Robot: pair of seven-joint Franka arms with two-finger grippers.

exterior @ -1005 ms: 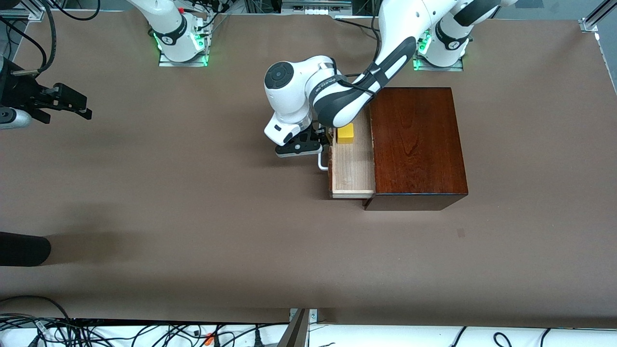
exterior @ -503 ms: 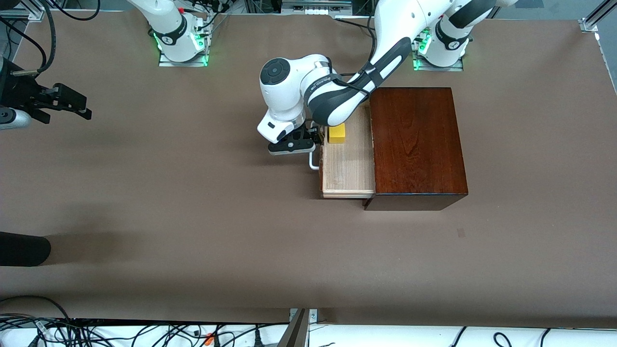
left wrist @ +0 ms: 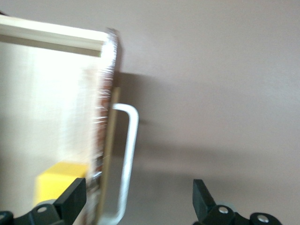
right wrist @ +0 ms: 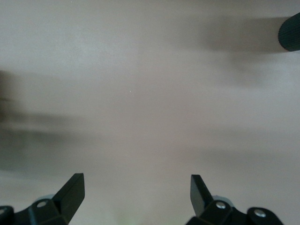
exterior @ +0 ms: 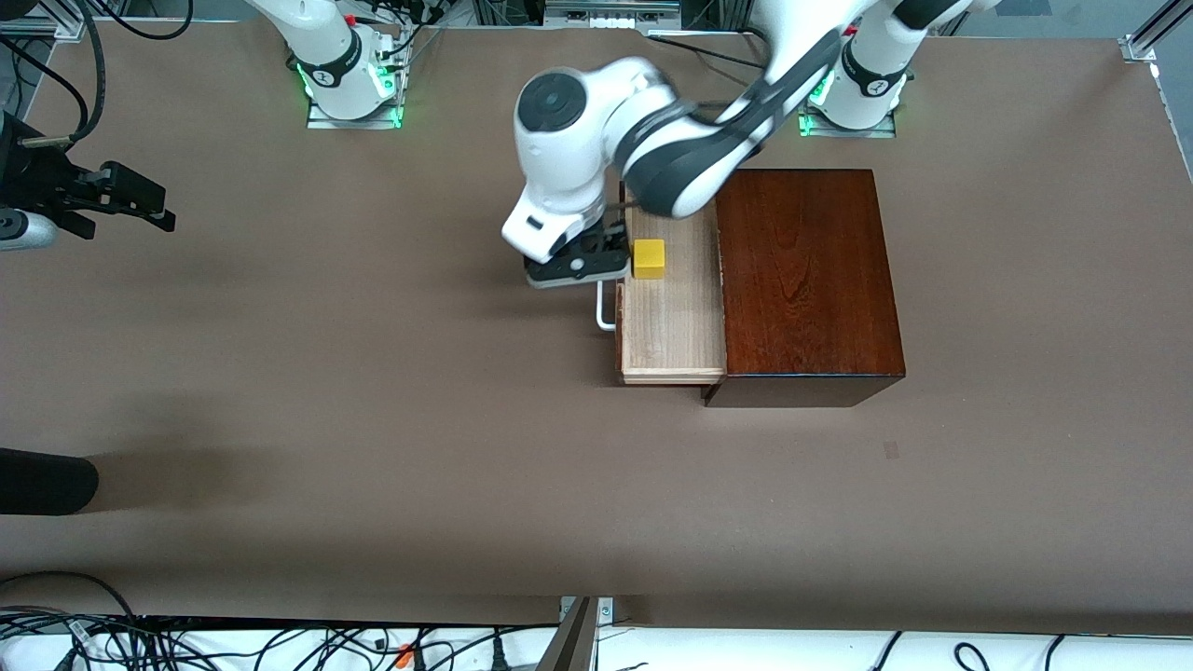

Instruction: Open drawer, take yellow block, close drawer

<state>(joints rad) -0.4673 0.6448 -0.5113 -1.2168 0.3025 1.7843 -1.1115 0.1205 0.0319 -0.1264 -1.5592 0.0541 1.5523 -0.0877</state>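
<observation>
The drawer (exterior: 673, 326) stands pulled out of the mahogany box (exterior: 806, 280) toward the right arm's end of the table. The yellow block (exterior: 650, 259) sits in its pale tray next to the drawer front. My left gripper (exterior: 576, 267) is open and empty, over the white handle (exterior: 605, 312) and the drawer front. In the left wrist view the handle (left wrist: 127, 154) lies below, between the spread fingers of the gripper (left wrist: 137, 202), with the block (left wrist: 58, 185) and tray (left wrist: 47, 103) beside it. My right gripper (exterior: 126, 200) waits open over bare table (right wrist: 137, 197).
A dark rounded object (exterior: 42, 481) lies at the right arm's end of the table, nearer the front camera; it also shows in the right wrist view (right wrist: 290, 32). Cables (exterior: 233, 643) run along the table's near edge.
The drawer slid farther out toward the right arm's end, carrying the block. The left gripper then rose above the handle. The right arm has not moved.
</observation>
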